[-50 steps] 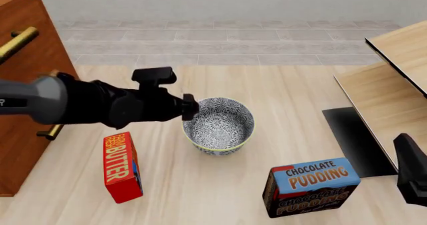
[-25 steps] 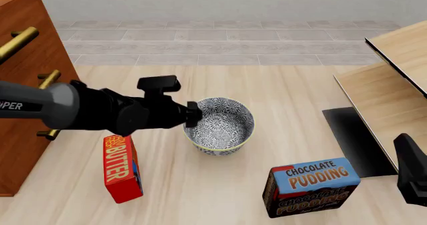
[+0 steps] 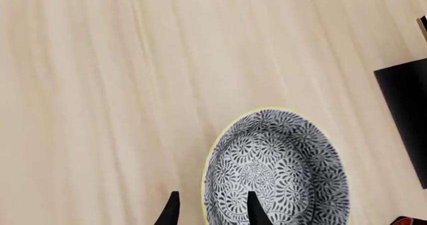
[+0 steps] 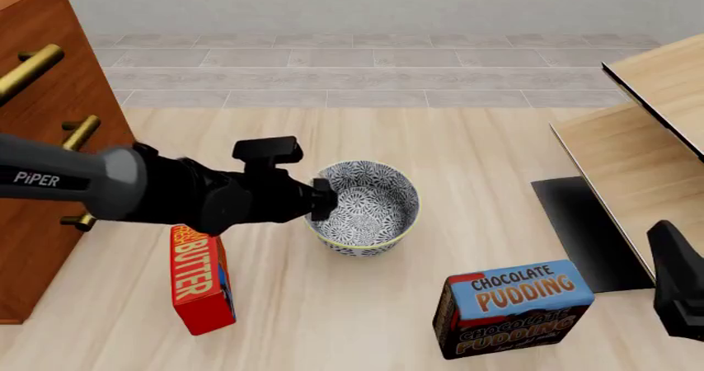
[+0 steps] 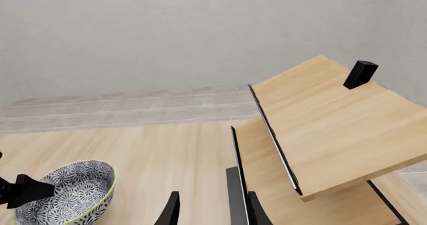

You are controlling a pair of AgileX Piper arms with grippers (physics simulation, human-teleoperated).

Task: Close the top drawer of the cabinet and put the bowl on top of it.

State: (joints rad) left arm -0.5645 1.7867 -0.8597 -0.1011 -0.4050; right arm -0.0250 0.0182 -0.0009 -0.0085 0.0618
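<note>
your bowl [image 4: 363, 208] sits upright near the middle of the pale wood desk [image 4: 484, 152], with bare desk open behind it toward the tiled strip at the back. on the left edge of the front view stands the cabinet [image 4: 44, 132], reddish-brown, its top corner cut by the frame; you can see three brass handles on its face, and the uppermost one [image 4: 26, 72] juts out further than the other two, though the top drawer itself is mostly out of frame, so you cannot tell how far it stands out. on the right, pale light-wood furniture [image 4: 649, 132] slants in, with a black panel [image 4: 583, 231] lying at its foot, well apart from the bowl.

count what is loose on the desk: one bowl, one red butter box [image 4: 201, 277] just in front and to the left of it, and one chocolate pudding box [image 4: 513, 307] in front and to the right. neither box touches the bowl.

your left gripper [image 3: 212, 210] reaches in from the left and its fingers [image 3: 256, 211] straddle the bowl's near-left rim, one tip outside the wall and one inside, spread just wider than the rim; whether they press the wall you cannot tell. your right gripper [image 5: 212, 210] hangs at the front right corner, well away from everything, its fingers [image 5: 170, 211] a little apart with nothing between them.
</note>
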